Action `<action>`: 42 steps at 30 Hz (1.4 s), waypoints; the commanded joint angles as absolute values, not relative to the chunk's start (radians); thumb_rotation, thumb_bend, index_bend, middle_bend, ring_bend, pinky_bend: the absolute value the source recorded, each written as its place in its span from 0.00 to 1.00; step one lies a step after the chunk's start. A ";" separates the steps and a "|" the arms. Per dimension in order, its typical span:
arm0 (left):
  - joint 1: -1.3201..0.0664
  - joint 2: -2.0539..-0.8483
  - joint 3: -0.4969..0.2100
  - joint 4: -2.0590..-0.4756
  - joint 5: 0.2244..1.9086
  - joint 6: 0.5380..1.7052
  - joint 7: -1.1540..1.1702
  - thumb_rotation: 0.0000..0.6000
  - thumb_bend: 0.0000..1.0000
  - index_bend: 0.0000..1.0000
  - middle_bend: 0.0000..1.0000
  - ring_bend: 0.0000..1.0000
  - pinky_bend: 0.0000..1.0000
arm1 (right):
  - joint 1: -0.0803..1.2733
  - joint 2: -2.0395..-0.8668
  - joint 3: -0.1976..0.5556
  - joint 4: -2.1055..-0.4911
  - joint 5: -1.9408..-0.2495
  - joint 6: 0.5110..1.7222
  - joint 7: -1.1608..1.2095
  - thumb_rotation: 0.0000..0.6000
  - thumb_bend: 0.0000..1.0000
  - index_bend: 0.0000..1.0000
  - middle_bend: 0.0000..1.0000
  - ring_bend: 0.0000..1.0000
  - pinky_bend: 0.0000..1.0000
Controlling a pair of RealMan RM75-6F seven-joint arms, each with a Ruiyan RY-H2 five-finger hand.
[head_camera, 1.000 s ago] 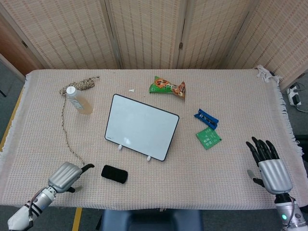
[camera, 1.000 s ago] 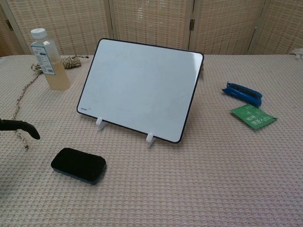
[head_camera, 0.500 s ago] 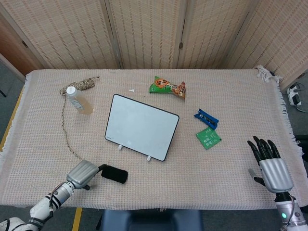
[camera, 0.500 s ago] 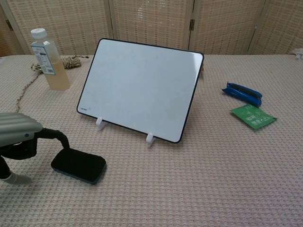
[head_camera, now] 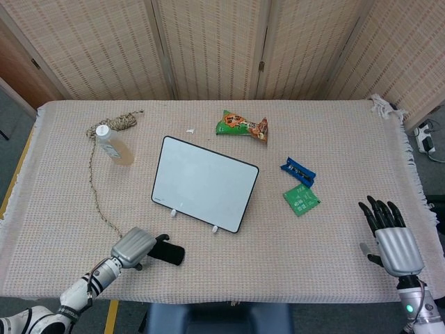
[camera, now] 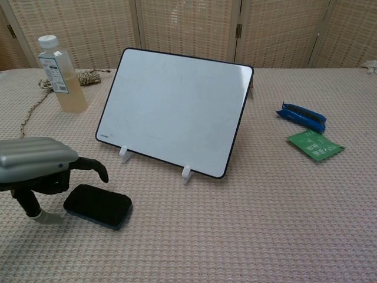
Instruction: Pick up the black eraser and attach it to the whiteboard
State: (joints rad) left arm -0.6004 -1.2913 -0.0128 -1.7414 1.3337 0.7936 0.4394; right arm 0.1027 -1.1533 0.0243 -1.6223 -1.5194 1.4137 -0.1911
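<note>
- Our left hand (camera: 36, 165) hovers low over the near-left end of the black eraser (camera: 98, 205); its fingers (camera: 94, 167) arch above the eraser, spread and holding nothing, with a gap showing beneath them in the chest view.
- From the head view, that hand (head_camera: 135, 246) overlaps the eraser's (head_camera: 170, 253) left end, forearm running off toward the near-left table edge.
- The eraser lies flat on the table (head_camera: 278, 243), just in front of the whiteboard's (camera: 177, 109) left corner and apart from it.
- The whiteboard leans back on two small white feet; a tiny mark at its lower-left corner is too small for us to read.
- Our right hand (head_camera: 391, 236) hovers far to the whiteboard's right near the table edge, fingers extended and apart, empty.
- To the left of the whiteboard stands a bottle (camera: 59, 75); its label print is unreadable.
</note>
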 commanded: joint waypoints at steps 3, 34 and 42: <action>-0.651 -1.314 -0.024 -1.741 1.258 0.746 0.480 1.00 0.25 0.29 1.00 0.88 1.00 | 0.105 -1.152 0.029 -1.623 -1.509 1.409 -0.191 1.00 0.32 0.00 0.00 0.00 0.00; -0.584 -1.669 -0.090 -1.327 1.629 1.305 0.304 1.00 0.25 0.63 1.00 0.92 1.00 | 0.104 -1.151 0.034 -1.626 -1.496 1.412 -0.183 1.00 0.32 0.00 0.00 0.00 0.00; -0.679 -1.854 -0.202 -1.131 1.638 1.357 0.289 1.00 0.34 0.63 1.00 0.92 1.00 | 0.106 -1.157 0.047 -1.608 -1.495 1.429 -0.167 1.00 0.32 0.00 0.00 0.00 0.00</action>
State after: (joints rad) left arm -0.6434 -1.8046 -0.1670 -1.1849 1.6277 1.3368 0.2958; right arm 0.1063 -1.1555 0.0454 -1.6099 -1.4952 1.4268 -0.1667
